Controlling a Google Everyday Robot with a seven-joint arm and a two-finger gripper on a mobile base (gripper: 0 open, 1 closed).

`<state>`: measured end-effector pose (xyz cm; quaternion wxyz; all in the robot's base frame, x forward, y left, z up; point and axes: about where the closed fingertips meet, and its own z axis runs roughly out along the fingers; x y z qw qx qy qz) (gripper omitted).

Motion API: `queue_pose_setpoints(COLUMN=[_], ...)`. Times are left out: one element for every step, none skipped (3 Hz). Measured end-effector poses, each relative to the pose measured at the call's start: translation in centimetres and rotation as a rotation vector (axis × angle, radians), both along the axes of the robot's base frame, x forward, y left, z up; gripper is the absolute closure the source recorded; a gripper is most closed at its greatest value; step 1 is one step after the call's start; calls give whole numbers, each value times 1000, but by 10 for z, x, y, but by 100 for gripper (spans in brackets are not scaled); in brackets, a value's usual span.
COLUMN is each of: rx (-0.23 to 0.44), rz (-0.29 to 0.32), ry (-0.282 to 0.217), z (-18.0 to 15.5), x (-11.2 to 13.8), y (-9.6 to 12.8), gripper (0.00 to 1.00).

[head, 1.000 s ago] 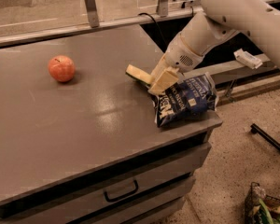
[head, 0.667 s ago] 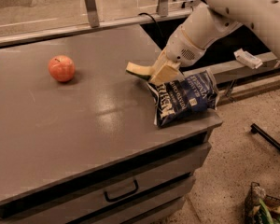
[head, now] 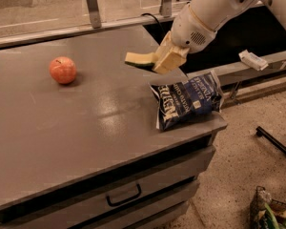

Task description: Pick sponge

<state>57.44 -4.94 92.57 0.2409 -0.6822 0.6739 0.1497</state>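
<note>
The sponge (head: 139, 59) is a pale yellow block with a dark green underside, held in the air above the grey table (head: 86, 118), left of the gripper's pads. My gripper (head: 161, 61) is at the end of the white arm (head: 207, 13) coming from the upper right. Its pale yellow fingers (head: 170, 57) are shut on the sponge's right end. The sponge hangs clear of the table, up and left of the blue chip bag.
A blue chip bag (head: 188, 99) lies at the table's right edge, just below the gripper. A red apple (head: 63, 70) sits at the far left. A drawer handle (head: 124, 196) shows on the cabinet front. A rail runs behind the table.
The gripper has risen with the sponge, lifting it off the table surface and away from the chip bag. The apple and bag have not moved.
</note>
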Motion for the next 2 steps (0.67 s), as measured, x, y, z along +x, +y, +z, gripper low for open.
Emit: queue_pose_setpoints(rx=[14,14], rz=[34,35], ry=[-34,-35], z=[28,29], x=[-10,-10], y=[1,1], gripper=[100,100])
